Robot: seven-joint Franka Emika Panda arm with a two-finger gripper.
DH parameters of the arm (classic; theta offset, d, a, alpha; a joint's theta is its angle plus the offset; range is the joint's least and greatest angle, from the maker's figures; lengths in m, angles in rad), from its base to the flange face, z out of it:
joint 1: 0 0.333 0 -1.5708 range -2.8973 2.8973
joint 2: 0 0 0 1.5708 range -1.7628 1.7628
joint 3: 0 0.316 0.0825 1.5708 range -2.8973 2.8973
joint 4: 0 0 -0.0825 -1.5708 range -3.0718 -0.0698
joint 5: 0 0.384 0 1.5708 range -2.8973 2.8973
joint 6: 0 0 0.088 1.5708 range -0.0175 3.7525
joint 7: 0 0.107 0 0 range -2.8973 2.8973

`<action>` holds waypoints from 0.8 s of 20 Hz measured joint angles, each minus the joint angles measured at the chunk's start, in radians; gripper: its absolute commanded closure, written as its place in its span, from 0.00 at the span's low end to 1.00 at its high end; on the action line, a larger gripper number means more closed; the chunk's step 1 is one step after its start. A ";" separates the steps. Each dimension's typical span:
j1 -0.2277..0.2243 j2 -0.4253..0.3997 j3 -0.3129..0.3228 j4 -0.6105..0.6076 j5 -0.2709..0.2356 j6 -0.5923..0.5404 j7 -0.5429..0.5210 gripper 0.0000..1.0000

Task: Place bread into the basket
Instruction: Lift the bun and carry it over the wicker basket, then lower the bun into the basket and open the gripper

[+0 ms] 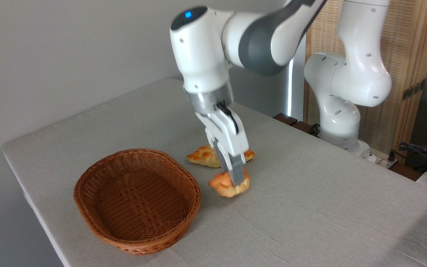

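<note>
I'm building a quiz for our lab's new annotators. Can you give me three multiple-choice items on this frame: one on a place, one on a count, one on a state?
1. Where is the round bun relative to the basket?
A. inside it
B. to its right, in the pincer
C. to its left

2. How many bread pieces are in view?
A. one
B. two
C. four

3. What is in the basket?
A. nothing
B. the bun
C. the braided loaf

Answers:
1 B, the bun is beside the basket's right rim, held in the pincer.
2 B, the bun plus the braided loaf behind it.
3 A, only bare weave shows inside.
</note>
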 measured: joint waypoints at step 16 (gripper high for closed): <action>-0.030 0.251 -0.004 0.335 -0.131 0.117 0.018 0.00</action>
